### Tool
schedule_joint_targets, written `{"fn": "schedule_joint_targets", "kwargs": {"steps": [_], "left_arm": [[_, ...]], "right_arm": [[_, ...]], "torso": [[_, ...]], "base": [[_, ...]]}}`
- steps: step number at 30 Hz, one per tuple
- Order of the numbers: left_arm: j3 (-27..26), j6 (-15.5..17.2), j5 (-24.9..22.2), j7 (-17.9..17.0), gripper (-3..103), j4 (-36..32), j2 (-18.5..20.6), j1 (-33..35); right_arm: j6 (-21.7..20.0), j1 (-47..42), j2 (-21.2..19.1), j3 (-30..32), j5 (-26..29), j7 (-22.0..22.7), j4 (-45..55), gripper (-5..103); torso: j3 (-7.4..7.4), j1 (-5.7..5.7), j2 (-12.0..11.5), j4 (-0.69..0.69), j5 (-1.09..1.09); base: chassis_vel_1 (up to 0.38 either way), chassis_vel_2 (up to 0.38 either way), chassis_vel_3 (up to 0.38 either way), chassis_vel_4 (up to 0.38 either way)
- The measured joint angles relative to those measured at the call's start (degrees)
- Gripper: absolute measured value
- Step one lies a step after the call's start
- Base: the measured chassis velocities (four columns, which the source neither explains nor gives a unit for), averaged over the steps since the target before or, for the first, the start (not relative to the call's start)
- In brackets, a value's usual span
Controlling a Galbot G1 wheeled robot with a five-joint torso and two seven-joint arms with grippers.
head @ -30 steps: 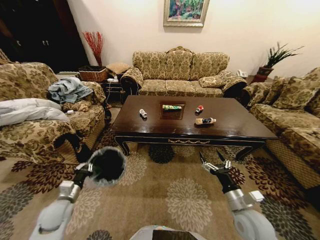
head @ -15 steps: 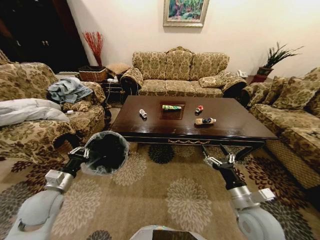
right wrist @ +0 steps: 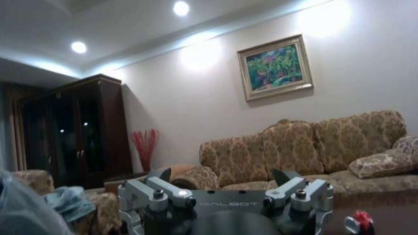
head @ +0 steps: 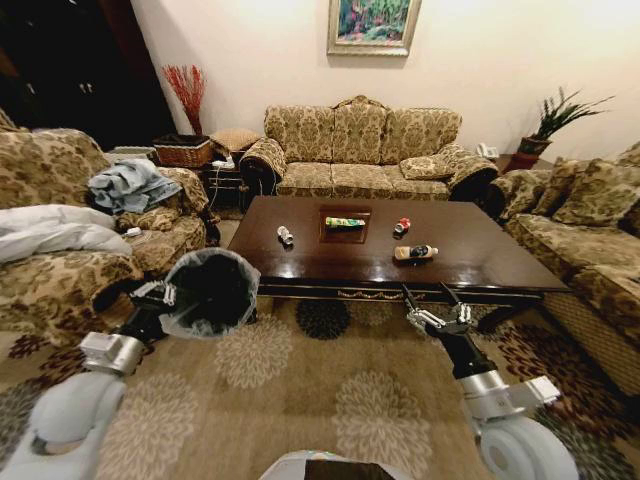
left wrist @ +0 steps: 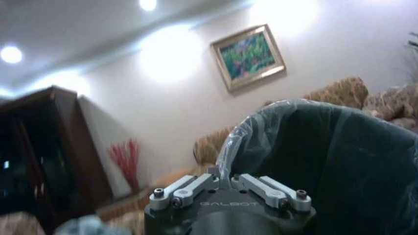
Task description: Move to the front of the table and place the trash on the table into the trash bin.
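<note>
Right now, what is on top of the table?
On the table: silver can, green-yellow tube, red can, tan bottle. Nothing covers them.

Warm dim room, ceiling spotlights glaring on wall, wrist views soft, head view edges bowed

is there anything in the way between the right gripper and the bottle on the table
Nothing visible. The open right gripper hangs before the table edge, and the tan bottle lies just beyond on bare tabletop. The left gripper holds the trash bin.

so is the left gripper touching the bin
Touching. In the left wrist view the left gripper is shut on the bag-lined rim of the bin; the head view shows the bin held off the floor.
</note>
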Motion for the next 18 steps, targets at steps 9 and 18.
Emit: {"fn": "schedule_joint_targets", "kwargs": {"steps": [9, 18], "left_arm": [[-1.55, 2.3, -2.59, -0.1, 3, 1.81, 6.02, -3.32], [-0.13, 2.22, -1.88, 0.28, 3, 3.48, 5.06, -3.35]], "right_arm": [[1.71, -0.21, -0.08, 0.58, -0.27, -1.13, -0.2, 100], [2.11, -1.13, 0.93, 0.04, -1.57, -1.19, -0.47, 100]], "torso": [[0.04, 0.08, -0.04, -0.02, -0.04], [-0.04, -0.11, 0.03, 0.0, -0.02]], "base": [[-0.158, 0.168, 0.159, -0.158], [0.046, -0.009, -0.042, 0.021]]}}
